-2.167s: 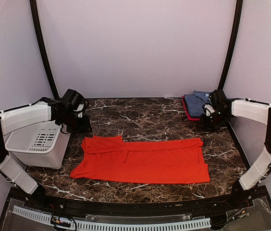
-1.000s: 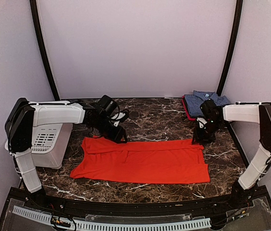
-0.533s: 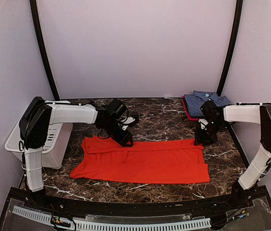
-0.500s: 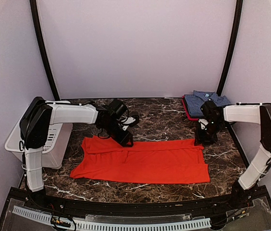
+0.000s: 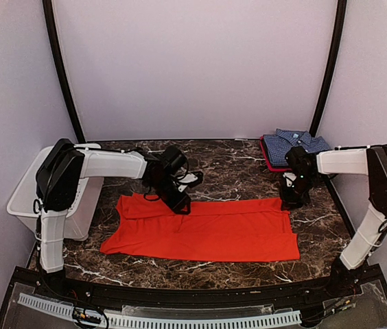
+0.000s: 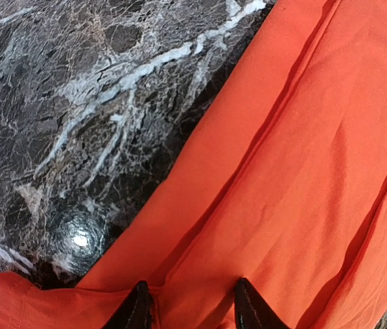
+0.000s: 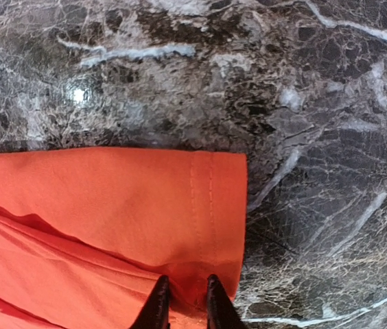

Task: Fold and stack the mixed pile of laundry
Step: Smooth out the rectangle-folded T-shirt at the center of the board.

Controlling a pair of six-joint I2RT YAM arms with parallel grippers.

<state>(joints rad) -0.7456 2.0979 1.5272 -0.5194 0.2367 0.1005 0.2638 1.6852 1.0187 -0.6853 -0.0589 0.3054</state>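
The orange-red shirt is spread flat on the table, and the checked shirt is folded at the far right corner. Both arms are bent down to the orange shirt's far edge. The left gripper is parted on the cloth and the right gripper is pinched onto the corner hem.

Top view: you get bright, even light from above; pale walls slightly washed, faint lilac cast. Shadows soft and short, tucked under arms. Wrist views: marble tabletop sharp, veins crisp. Small round lamp glare low left in left view, another upper left in right view. Orange shirt heavily saturated, folds still readable. Mild wide-angle stretch toward edges.
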